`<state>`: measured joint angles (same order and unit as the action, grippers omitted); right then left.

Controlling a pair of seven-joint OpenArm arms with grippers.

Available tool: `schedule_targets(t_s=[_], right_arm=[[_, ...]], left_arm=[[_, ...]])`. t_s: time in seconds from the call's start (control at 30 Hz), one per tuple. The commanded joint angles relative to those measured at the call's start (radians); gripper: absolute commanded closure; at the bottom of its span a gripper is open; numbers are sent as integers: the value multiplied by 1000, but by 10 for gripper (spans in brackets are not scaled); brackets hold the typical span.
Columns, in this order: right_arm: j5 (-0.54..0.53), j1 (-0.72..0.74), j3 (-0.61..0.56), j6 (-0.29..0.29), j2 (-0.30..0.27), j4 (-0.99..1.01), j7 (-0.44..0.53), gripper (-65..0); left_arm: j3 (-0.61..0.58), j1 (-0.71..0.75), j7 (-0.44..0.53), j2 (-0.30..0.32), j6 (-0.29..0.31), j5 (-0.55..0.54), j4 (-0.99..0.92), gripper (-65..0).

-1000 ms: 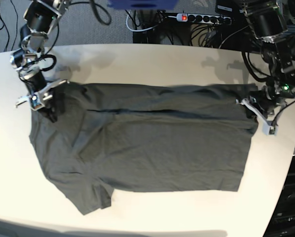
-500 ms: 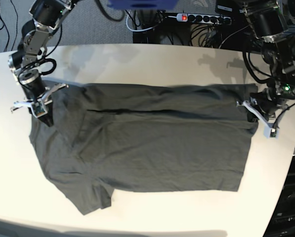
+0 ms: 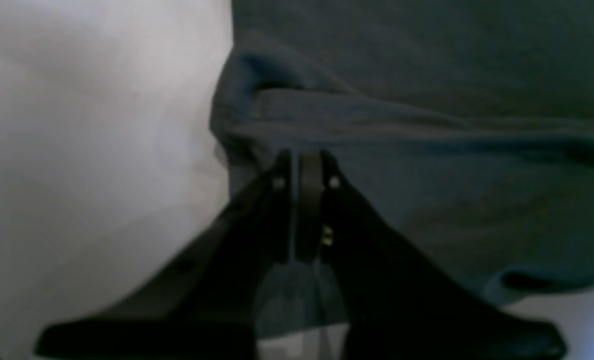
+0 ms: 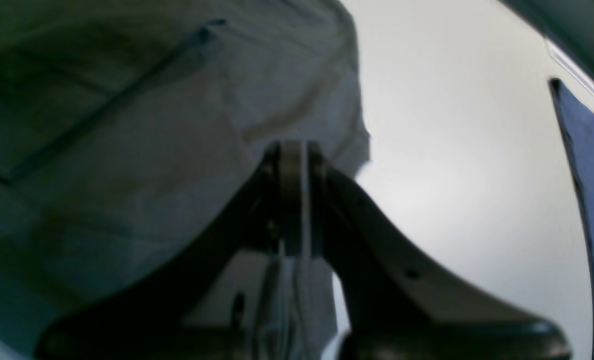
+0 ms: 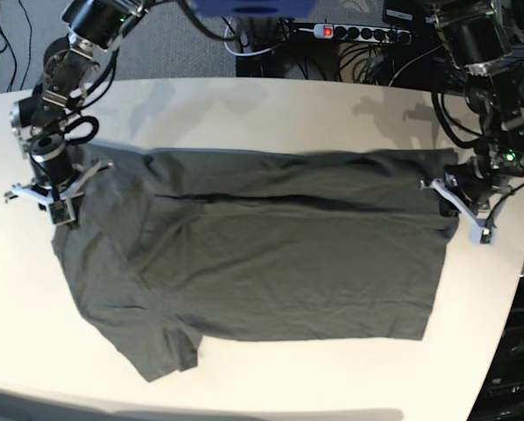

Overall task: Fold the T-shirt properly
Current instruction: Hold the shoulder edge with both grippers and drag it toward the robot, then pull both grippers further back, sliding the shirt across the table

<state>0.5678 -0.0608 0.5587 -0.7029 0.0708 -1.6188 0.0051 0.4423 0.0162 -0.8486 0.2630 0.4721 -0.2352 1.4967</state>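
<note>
I saw the T-shirt lying flat across the middle of the white tabletop. Its long side ran from the left edge to the right edge, with the sleeves toward the left edge. My left end effector was pinched together above the T-shirt's hem by the right edge. My right end effector was pinched together by the shoulder, but I could not tell if it held cloth. The cloth looked thin, soft and floppy, so I thought the corners were the best places to hold.
</note>
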Motion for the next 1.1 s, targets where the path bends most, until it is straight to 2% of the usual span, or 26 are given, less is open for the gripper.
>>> schedule_targets(t_s=[0.0,0.2,0.27,0.4,0.53,1.07], right_arm=[[-16,11,-1,5,5,-27,9,-9],[-22,5,1,5,44,-28,-52,-9],[-62,5,1,5,47,-28,-93,-9],[-119,13,-1,5,19,-28,-184,-9],[-165,13,-1,5,1,-24,-228,-9],[-167,11,1,5,-1,116,-225,-7]], left_arm=[[3,-14,16,12,3,-11,14,-26],[3,-14,16,12,1,-13,14,-26],[3,-14,16,12,1,-13,14,-26],[3,-14,16,12,1,-13,14,-26],[3,-15,16,12,0,-13,14,-26],[3,-15,16,12,3,-8,12,-26]])
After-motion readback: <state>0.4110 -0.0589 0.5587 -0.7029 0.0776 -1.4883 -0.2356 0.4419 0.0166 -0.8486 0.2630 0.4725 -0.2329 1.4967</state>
